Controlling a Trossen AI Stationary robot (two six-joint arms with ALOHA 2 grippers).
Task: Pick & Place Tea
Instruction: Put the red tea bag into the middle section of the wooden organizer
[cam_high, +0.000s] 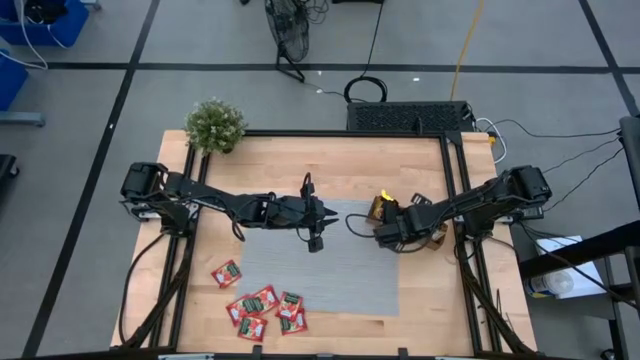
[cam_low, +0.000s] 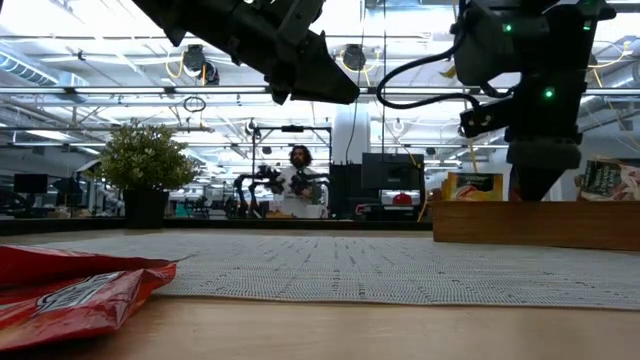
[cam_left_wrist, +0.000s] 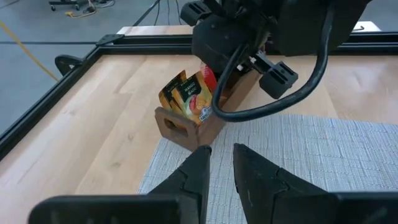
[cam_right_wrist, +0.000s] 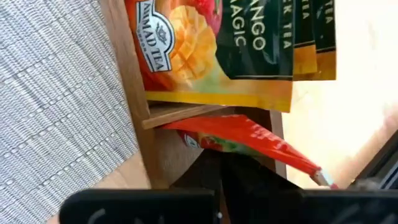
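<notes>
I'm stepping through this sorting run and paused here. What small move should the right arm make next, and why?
Probably open the right gripper a little and lift straight up. Its shut fingers sit down inside the wooden tray, and a red sachet lies in the compartment next to the orange-yellow sachets, so it looks placed. More red sachets wait on the table's near side.

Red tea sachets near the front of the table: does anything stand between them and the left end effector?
Nothing visible does. The left end effector hangs over the grey mat, and only bare mat lies between it and the red tea sachets.
</notes>
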